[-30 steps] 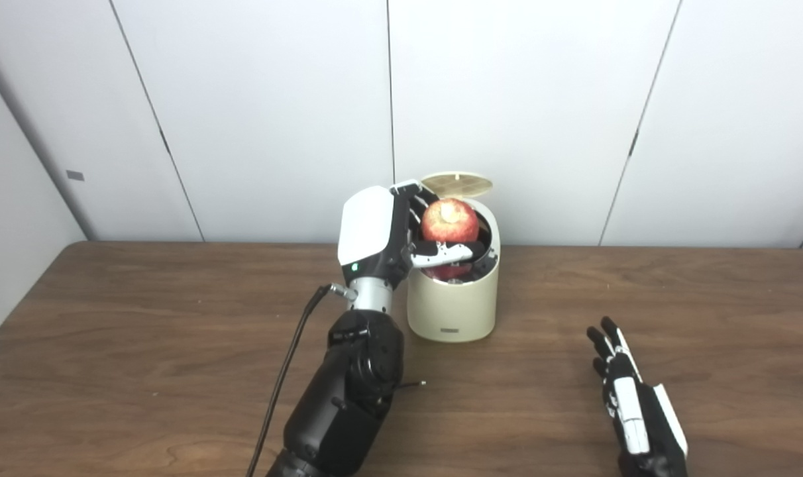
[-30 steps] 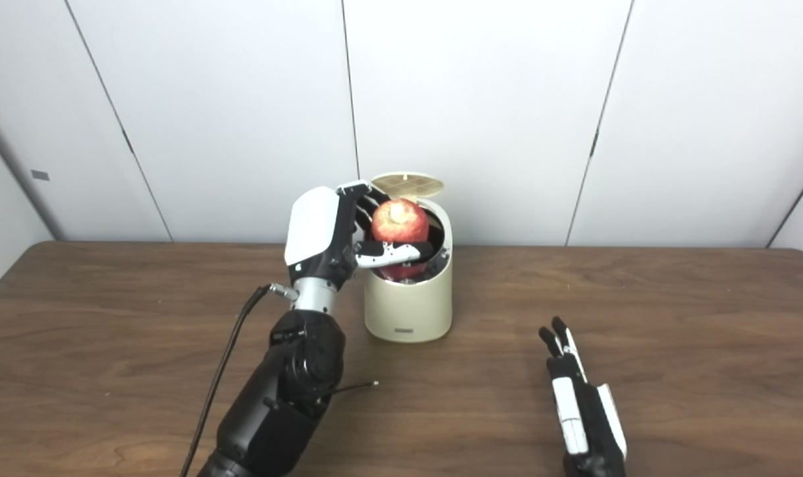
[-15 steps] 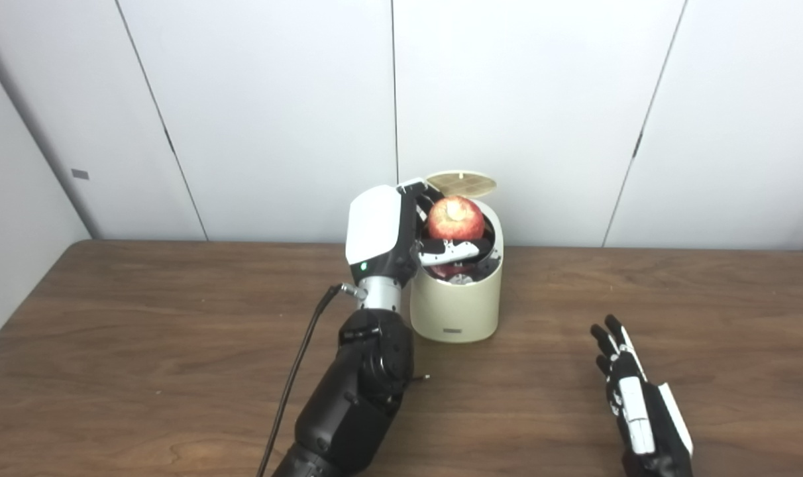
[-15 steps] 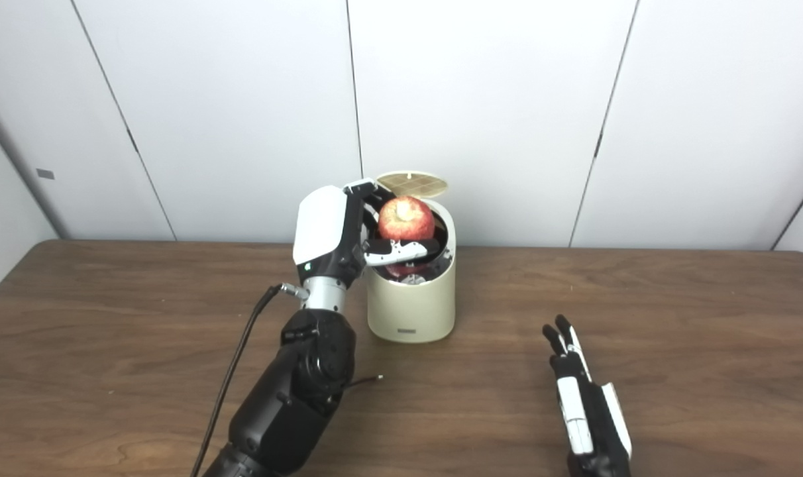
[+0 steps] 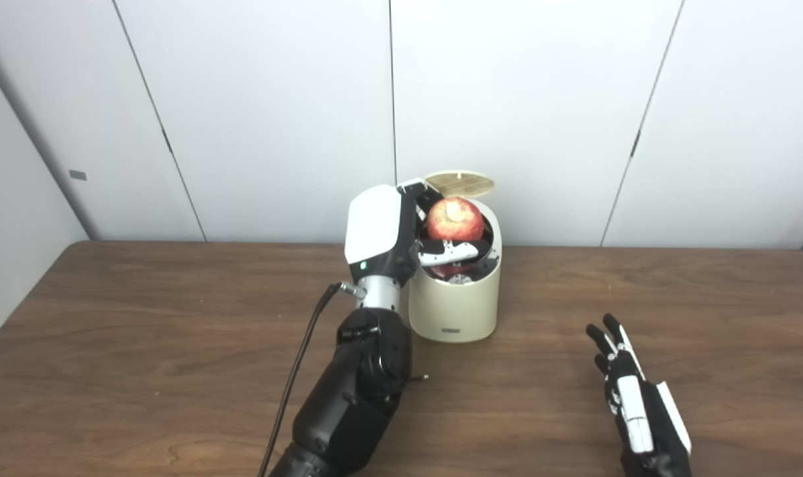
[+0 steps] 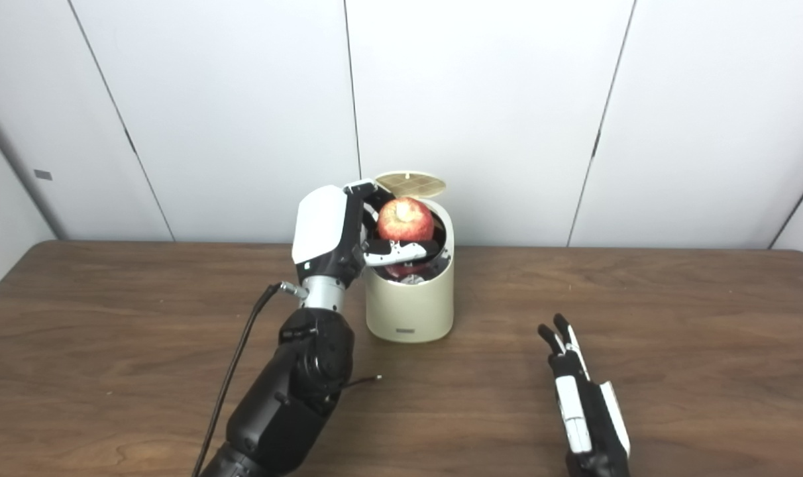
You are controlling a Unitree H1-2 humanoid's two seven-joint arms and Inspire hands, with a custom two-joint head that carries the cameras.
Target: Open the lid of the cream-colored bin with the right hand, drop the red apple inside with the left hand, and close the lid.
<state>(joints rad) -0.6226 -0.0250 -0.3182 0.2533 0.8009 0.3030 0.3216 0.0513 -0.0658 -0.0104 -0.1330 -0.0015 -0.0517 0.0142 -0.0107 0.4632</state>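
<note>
The cream-colored bin (image 5: 453, 305) stands at the back middle of the table, and its round lid (image 5: 459, 183) is tipped up at the rear. My left hand (image 5: 401, 232) is shut on the red apple (image 5: 454, 219) and holds it right over the bin's open mouth, thumb across the apple's lower front. More red shows inside the bin under the thumb. My right hand (image 5: 630, 397) is held open above the table at the front right, fingers stretched forward, well apart from the bin.
The brown wooden table (image 5: 143, 344) runs the full width of the view. A black cable (image 5: 295, 377) hangs from my left wrist down to the front edge. White wall panels (image 5: 275, 106) rise just behind the bin.
The left hand with the apple has shifted slightly right over the bin mouth compared with one second ago. Since half a second ago almost nothing has moved. The right hand stays put.
</note>
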